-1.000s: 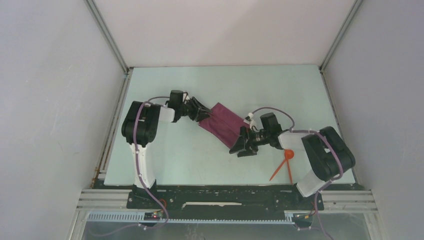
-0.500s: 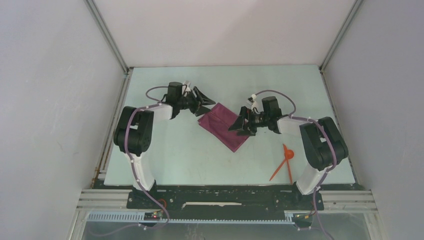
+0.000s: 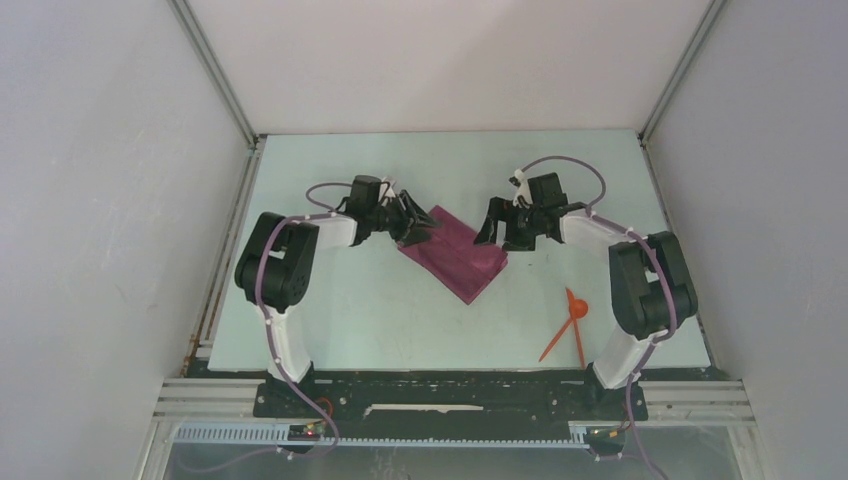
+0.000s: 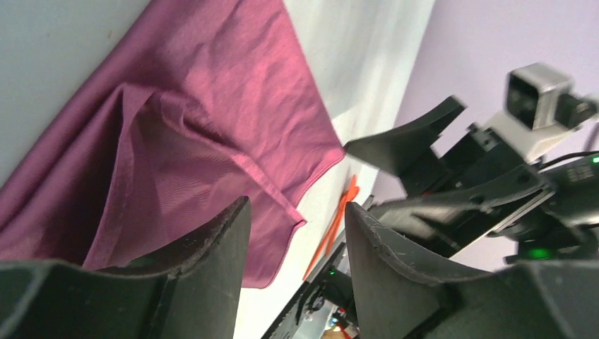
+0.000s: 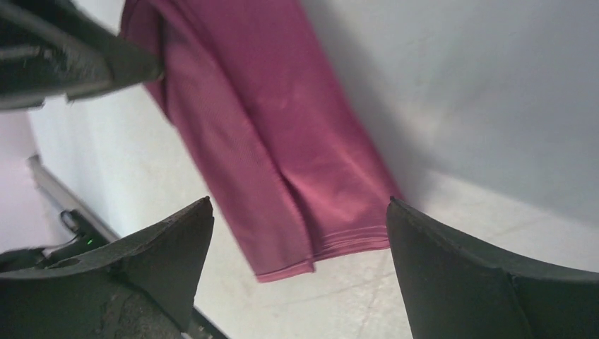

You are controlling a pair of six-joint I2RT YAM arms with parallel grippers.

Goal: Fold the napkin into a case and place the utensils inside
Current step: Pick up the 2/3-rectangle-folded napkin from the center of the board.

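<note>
The plum-purple napkin (image 3: 460, 260) lies folded into a broad slanted rectangle on the table; its hemmed end shows in the right wrist view (image 5: 268, 134), and its layers are rumpled in the left wrist view (image 4: 212, 120). My left gripper (image 3: 424, 229) (image 4: 297, 212) hovers open over the napkin's far-left end, with nothing between its fingers. Open wide, my right gripper (image 3: 497, 232) (image 5: 297, 205) hangs above the napkin's right end. The utensils, an orange-red spoon (image 3: 571, 320) and a stick (image 3: 580, 346), lie crossed at the near right and show as orange (image 4: 337, 219).
The pale table (image 3: 350, 310) is walled by white panels at the back and both sides. A black base rail (image 3: 450, 392) runs along the near edge. The right arm's elbow (image 3: 650, 285) stands close to the utensils.
My right gripper has swung from the napkin's near edge up to its far-right end. My left gripper opened, lifted off the napkin's left end, then stayed raised over it.
</note>
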